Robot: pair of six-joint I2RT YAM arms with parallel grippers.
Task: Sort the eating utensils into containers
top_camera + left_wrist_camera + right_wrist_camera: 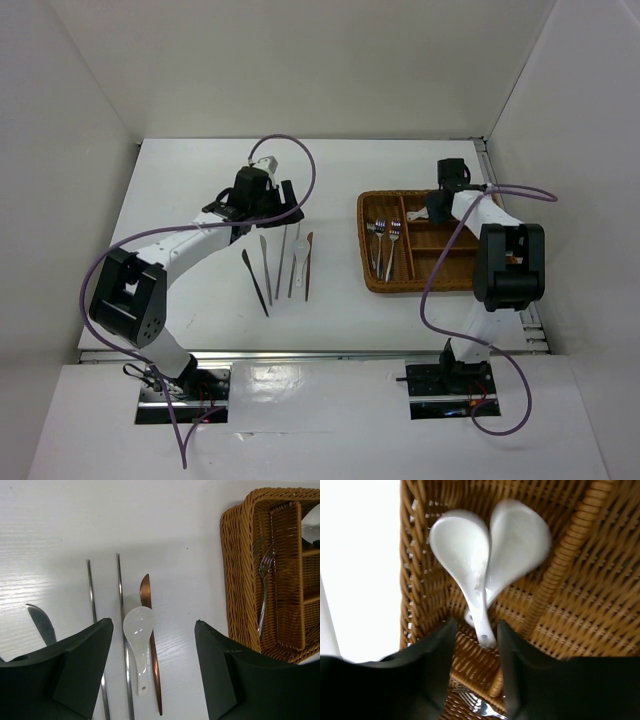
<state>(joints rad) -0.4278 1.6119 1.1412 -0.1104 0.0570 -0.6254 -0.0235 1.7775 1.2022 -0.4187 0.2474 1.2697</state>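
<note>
On the table lie a white spoon [299, 255] [137, 640], a brown stick [308, 265] [151, 652], two thin silver sticks [281, 262] [120, 595], a grey blade-like piece [265, 268] [41, 624] and a dark one [255, 283]. My left gripper [262, 200] [154, 622] is open above them, and the spoon lies between its fingers. The wicker tray [372, 282] [235, 570] holds forks [385, 245] [265, 580] [480, 707]. My right gripper [440, 205] [475, 627] is open over a tray compartment holding two white spoons [462, 555]. One spoon handle ends between its fingertips.
White walls enclose the table on three sides. The tray's woven dividers [560, 565] stand close to my right fingers. Purple cables [300, 160] loop over both arms. The tray wall is to the right of my left gripper.
</note>
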